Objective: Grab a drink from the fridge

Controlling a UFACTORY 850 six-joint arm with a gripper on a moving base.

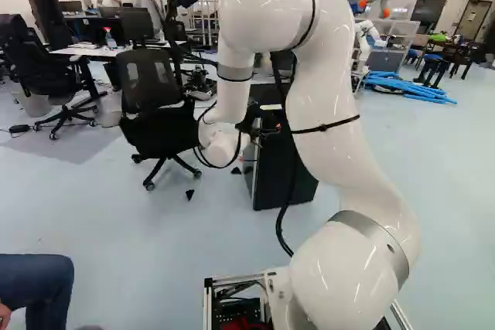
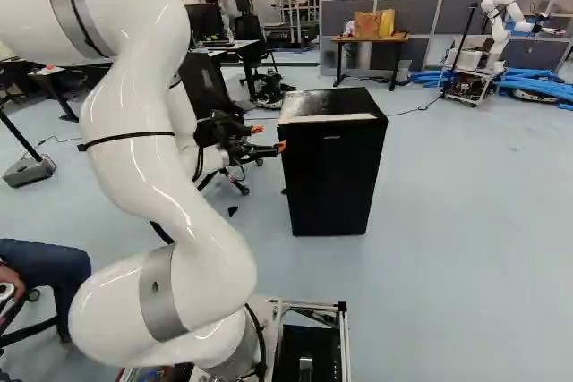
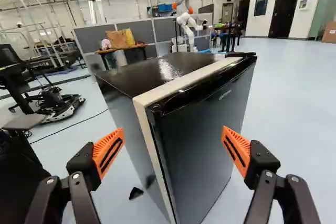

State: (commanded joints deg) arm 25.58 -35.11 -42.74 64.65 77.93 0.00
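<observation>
Stands spread wide at the gripper [image 3: 173, 131], with its orange pads [image 3: 108, 152] well apart and nothing held. Faces the black fridge [image 2: 331, 167] ahead, toward the near top corner and the upright front edge below it. Shows no drink; likely keeps it behind the door [image 3: 205, 140], apparently shut, above the floor [image 2: 466, 239]. Seems barely past the approach, near the front. Leaves, by judgement, nearly everything to do: opening, reaching in, grasping, bringing out.

The fridge [image 2: 331, 176] stands before a table [image 2: 374, 39], an office chair [image 1: 152, 90] to its left.
</observation>
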